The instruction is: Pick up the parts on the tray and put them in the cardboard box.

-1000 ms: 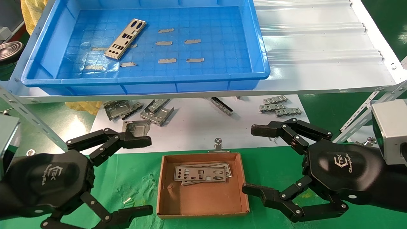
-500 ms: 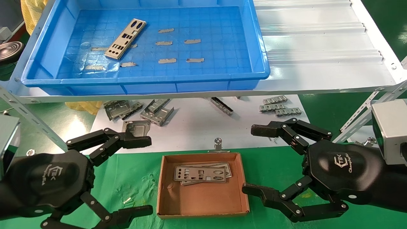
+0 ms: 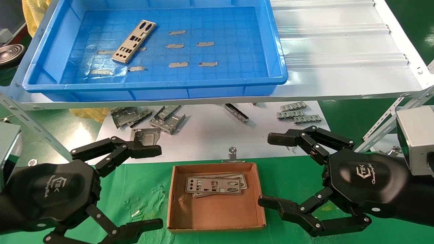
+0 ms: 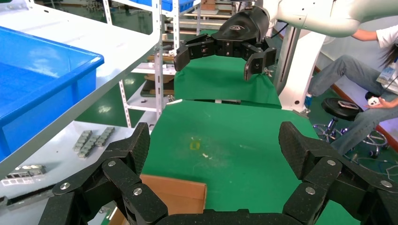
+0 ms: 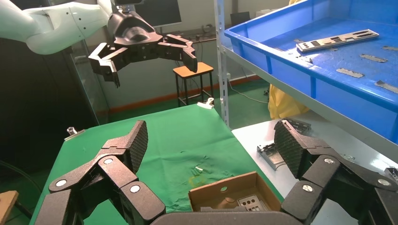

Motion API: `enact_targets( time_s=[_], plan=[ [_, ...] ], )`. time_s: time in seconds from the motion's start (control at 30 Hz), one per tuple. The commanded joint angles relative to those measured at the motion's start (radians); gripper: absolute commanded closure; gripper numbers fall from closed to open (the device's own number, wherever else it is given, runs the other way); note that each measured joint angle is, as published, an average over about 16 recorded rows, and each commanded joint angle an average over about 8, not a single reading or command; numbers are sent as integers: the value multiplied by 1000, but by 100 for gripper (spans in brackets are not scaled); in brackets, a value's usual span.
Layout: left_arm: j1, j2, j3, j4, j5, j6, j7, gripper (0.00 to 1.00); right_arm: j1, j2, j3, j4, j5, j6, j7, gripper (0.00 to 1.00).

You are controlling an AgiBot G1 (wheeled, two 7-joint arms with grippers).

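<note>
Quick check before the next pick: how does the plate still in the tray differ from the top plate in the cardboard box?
The plate in the tray lies alone and slanted on the blue tray, up on the shelf. The top plate in the cardboard box lies nearly square to the cardboard box walls, stacked on other plates, lower between both open grippers. Both are flat, silver and punched with cut-outs.

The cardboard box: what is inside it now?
Inside the cardboard box lie overlapping silver plates, stacked. The top plate covers most of those under it, so their exact number cannot be told.
</note>
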Motion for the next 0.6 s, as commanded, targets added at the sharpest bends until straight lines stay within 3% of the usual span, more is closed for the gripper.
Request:
enact_targets(
  time_s=[0.03,0.6],
  plan=[
    [0,0,0,0,0,0,0,0,0,0,0,0,0,0,0,0],
    [0,0,0,0,0,0,0,0,0,0,0,0,0,0,0,0]
  ],
)
